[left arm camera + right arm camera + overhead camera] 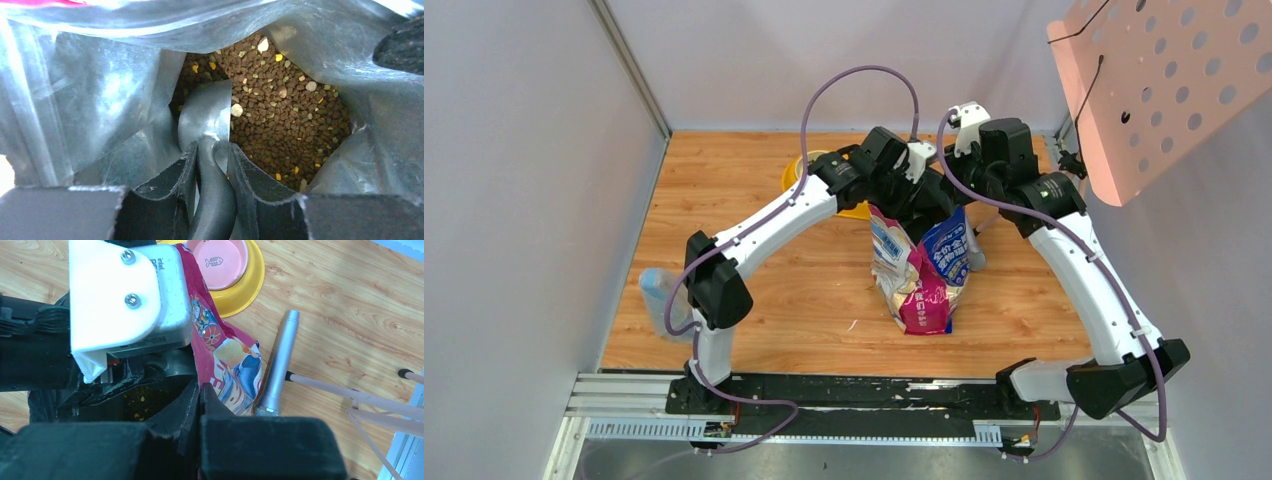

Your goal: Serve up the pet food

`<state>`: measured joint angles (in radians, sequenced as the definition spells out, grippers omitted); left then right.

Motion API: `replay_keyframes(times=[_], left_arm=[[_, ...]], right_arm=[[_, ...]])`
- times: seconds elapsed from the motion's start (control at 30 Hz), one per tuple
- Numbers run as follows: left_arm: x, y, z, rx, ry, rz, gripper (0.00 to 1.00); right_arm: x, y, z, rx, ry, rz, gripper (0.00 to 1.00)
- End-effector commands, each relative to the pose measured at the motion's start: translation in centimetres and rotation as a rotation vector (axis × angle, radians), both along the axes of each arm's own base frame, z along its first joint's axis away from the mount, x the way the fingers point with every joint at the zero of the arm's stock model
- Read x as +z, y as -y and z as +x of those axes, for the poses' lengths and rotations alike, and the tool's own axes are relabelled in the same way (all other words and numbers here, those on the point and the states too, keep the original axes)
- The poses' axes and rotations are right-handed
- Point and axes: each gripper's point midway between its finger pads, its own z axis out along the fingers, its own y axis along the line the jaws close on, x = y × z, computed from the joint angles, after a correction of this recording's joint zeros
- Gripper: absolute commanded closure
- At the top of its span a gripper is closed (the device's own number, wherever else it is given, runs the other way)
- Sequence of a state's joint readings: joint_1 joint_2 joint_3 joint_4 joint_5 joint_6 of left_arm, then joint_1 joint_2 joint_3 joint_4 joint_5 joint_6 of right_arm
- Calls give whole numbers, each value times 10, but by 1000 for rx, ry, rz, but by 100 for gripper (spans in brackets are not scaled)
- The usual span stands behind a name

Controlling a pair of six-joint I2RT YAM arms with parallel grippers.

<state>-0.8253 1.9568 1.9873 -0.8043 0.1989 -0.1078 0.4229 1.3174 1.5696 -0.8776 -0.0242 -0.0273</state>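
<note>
- left tool (210, 152): nearest the wrist cam. Both fingers are clamped hard on the handle of the grey metal scoop (205, 112), with only the handle between them.
- pet food (280, 125): loose heap of small dark brown pellets with a few yellow and pale bits. It sits down inside the opened bag (921, 275), filling the left wrist view from centre out to 3 o'clock.
- scoop: bowl points to 12 o'clock and lies at the heap's 9 o'clock edge, touching the pellets.
- bag: silver foil inside, pink-blue-white print outside. It stands upright mid-table (774, 300), mouth up.
- right tool (200, 392): fingers pinched together on the bag's rim, with printed film caught between them.
- bowl (252, 280): yellow with a pink inside and a fish mark. On the table near the bag, at about 10 o'clock of it in the top view.
- grey tube (277, 365): lies flat on the table just beside the bag, at its 3 o'clock in the top view.
</note>
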Motion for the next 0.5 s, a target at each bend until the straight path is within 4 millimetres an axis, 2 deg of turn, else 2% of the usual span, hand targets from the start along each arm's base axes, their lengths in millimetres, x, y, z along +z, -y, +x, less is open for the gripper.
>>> replay_keyframes(times=[0.0,0.17,0.33,0.37,0.4,0.43,0.47], left_arm=[[-20,-6,-11,2,-25,65,100],[-22,-3,-16,-22,-42,55,100],[-8,19,-42,-199,-126,-55,100],[-11,20,-46,-231,-145,-53,100],[-3,24,-53,-279,-168,-90,100],[-6,24,-57,-302,-191,-87,100],[0,25,-62,-333,-212,-113,100]], right_arm=[[46,-4,10,-9,180,81,100],[45,-3,9,-12,183,78,100],[43,-3,9,-14,179,79,100],[43,-3,10,-16,179,79,100],[42,-3,10,-16,179,77,100],[43,-2,10,-19,180,76,100],[43,-2,10,-19,181,77,100]])
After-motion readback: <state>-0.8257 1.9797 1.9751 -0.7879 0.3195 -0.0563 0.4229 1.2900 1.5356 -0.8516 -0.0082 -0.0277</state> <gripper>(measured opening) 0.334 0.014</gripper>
